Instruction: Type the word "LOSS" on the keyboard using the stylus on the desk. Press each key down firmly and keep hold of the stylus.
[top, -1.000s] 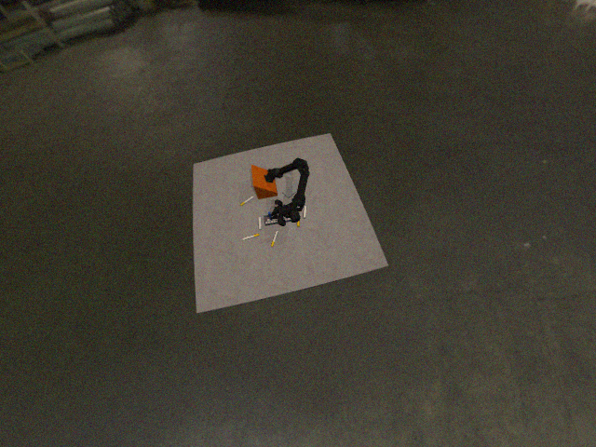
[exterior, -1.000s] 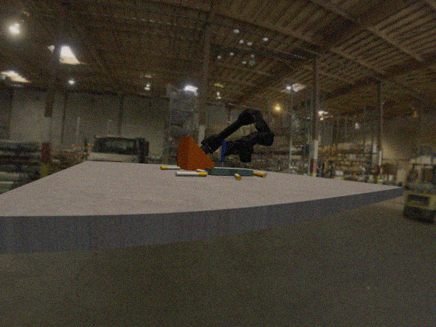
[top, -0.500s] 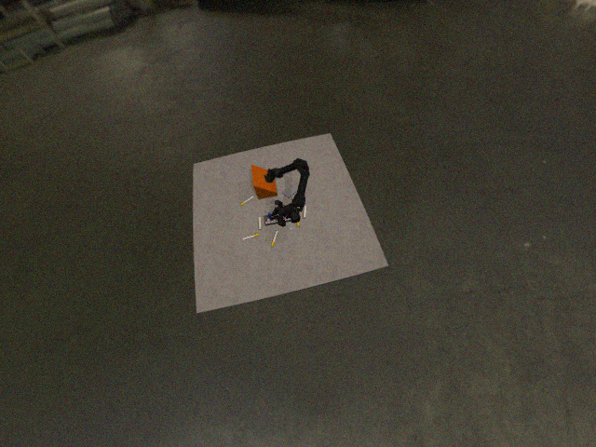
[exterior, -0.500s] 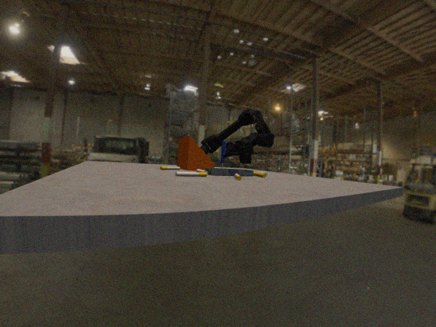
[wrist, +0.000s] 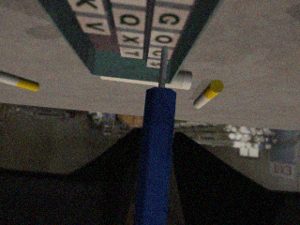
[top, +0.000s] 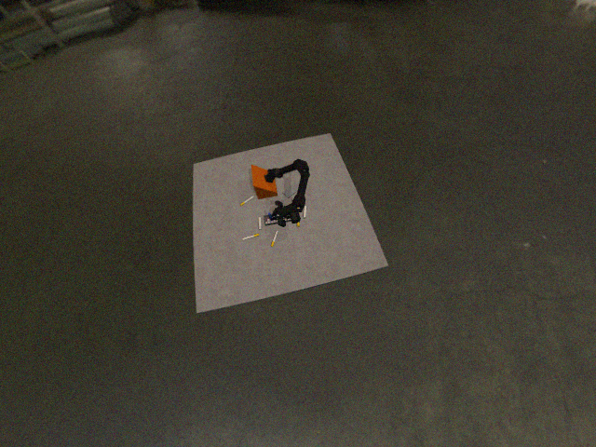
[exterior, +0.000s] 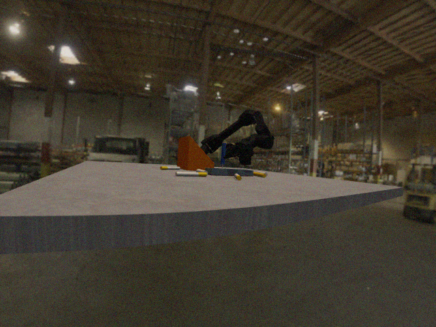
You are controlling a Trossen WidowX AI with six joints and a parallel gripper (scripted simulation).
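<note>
The keyboard is a dark green slab with pale lettered keys, lying flat on the table. My gripper is shut on the blue stylus, which stands nearly upright over the keyboard with its thin grey tip down. In the wrist view the tip overlaps the C key by the edge of the O key, in the row with G. The S key is partly hidden beside the stylus. Whether the tip touches a key cannot be told.
An orange wedge stands at the arm's base end. Several white and yellow sticks lie around the keyboard, one, another and a third near the wedge.
</note>
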